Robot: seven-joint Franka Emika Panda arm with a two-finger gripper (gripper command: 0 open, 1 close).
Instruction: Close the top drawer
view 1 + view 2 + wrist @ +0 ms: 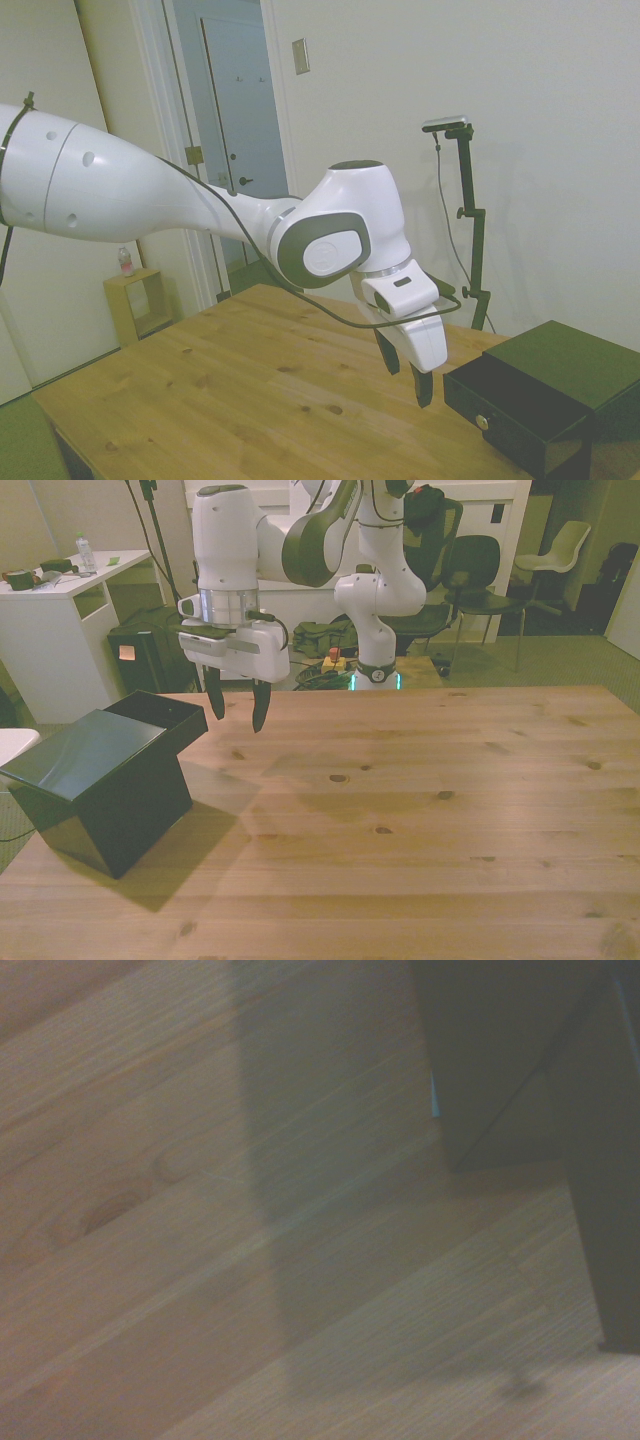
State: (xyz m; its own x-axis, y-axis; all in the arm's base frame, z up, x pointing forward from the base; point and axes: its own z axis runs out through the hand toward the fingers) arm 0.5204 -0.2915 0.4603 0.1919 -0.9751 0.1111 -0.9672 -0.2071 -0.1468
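Hanging above the wood with nothing in its grasp, the claw (408,378) has its two dark fingers (260,707) spread well apart and pointing down. From where I stand at the side, it sits just off the pulled-out drawer, at about nine o'clock from it, not touching.

Biggest thing here is the wooden table (250,390), bare pine boards with knots. Next is the white arm (150,195), stretching low across it, a dark cable looped along it to the wrist.

Then the black cabinet (95,780), standing near the table's edge at about eight o'clock in the front view, its flat top catching a dull sheen. Its top drawer (505,405) is slid out toward the claw, the open tray (160,715) showing in the front view. Close up from the wrist, a dark corner of the cabinet (510,1070) shows, blurred.

Smallest is the round brass knob (482,422) on the drawer front.
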